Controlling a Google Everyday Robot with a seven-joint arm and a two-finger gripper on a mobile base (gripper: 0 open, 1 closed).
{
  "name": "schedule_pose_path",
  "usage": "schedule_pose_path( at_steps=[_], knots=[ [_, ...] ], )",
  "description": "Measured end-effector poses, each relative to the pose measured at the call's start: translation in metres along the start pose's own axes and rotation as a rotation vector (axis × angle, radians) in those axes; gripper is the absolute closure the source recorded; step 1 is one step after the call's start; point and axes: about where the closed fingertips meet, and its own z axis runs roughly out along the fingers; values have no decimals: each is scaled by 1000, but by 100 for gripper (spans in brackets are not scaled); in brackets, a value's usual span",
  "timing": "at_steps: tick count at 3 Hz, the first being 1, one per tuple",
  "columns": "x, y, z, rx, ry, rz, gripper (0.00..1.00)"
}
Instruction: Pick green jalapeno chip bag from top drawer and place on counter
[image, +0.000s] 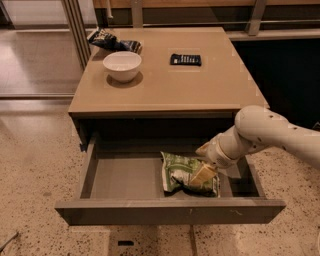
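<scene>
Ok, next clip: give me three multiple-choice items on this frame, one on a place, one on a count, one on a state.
1. Where is the gripper?
A. raised high above the cabinet
B. down in the top drawer, at the green jalapeno chip bag
C. near the floor

2. How many things lie on the counter?
A. one
B. three
C. five

3. The top drawer is:
A. pulled open
B. shut
C. lifted out

Answers: 1 B, the gripper overlaps the bag's right part inside the drawer. 2 B, a white bowl, a dark snack bag and a black flat item. 3 A, its bare interior shows.
</scene>
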Motion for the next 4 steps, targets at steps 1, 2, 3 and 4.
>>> schedule_pose_path(
  at_steps=[1, 2, 3, 4],
  knots=[
    [3, -4, 16, -11, -13, -2, 28],
    [8, -2, 34, -37, -2, -3, 28],
    [8, -2, 35, -38, -2, -3, 46],
    [-11, 6, 14, -50, -13, -1, 69]
  ],
)
